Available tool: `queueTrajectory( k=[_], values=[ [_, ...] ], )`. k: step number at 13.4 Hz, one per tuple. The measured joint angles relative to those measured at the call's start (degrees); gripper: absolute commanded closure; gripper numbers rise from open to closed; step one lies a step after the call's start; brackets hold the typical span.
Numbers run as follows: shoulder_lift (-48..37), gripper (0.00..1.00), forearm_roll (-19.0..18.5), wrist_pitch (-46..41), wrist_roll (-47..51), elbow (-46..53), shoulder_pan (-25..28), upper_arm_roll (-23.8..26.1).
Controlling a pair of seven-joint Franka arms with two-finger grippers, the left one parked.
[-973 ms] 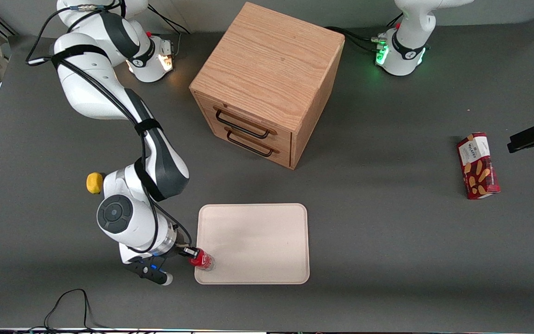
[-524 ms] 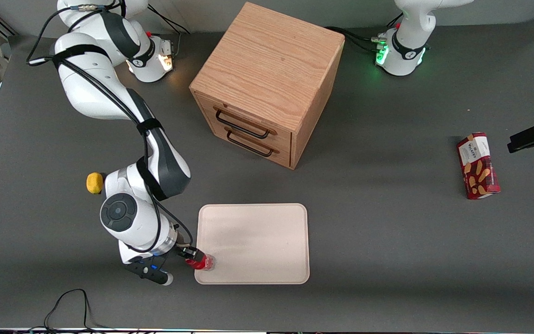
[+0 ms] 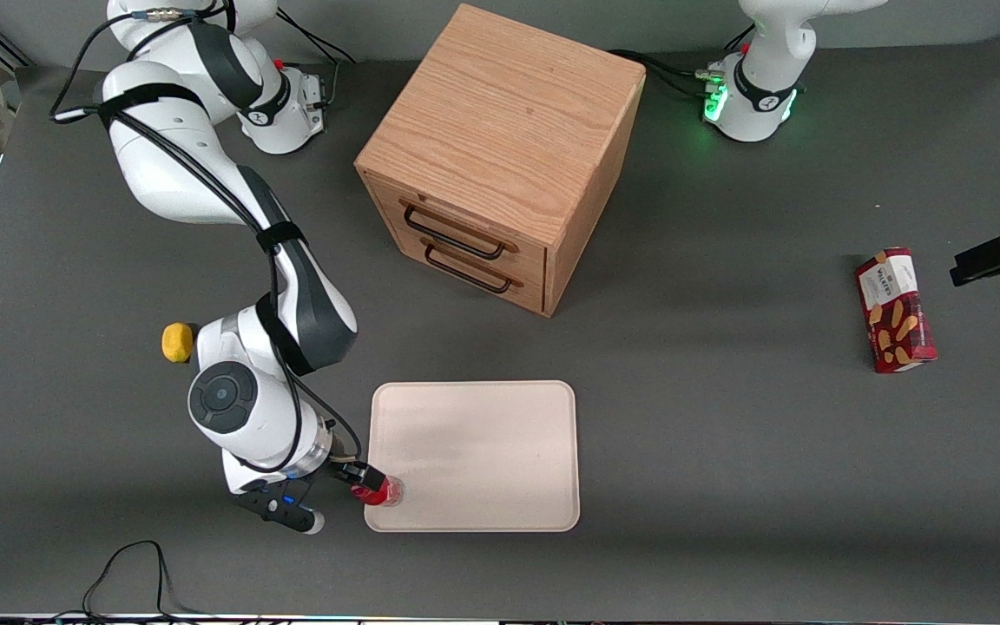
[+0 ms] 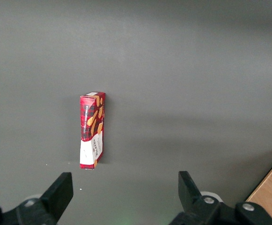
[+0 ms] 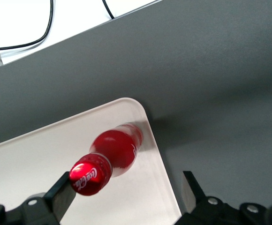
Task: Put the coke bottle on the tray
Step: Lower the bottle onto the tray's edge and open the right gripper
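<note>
One coke bottle (image 5: 113,151) upright on one tray (image 3: 483,451) (corner); hand (image 5: 126,194) spread wide, holding nothing.

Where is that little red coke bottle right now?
The coke bottle stands upright on the tray, in the tray's corner nearest the front camera at the working arm's end. The gripper hangs just above it, fingers open.

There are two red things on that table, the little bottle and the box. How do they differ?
The coke bottle is small and round, standing on the tray corner between the open gripper fingers; the snack box is larger, flat-sided, alone toward the parked arm's end. Both are red.
</note>
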Motion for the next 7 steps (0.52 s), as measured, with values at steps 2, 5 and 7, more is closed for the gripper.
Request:
queueTrajectory(
  k=[2, 5, 7],
  values=[
    [0.0, 0.0, 0.0, -0.3, 0.8, 0.1, 0.2, 0.0],
    [0.0, 0.0, -0.1, -1.5, 3.2, 0.8, 0.8, 0.0],
    [0.0, 0.0, -0.1, -2.2, 4.6, 1.1, 0.9, 0.0]
  ],
)
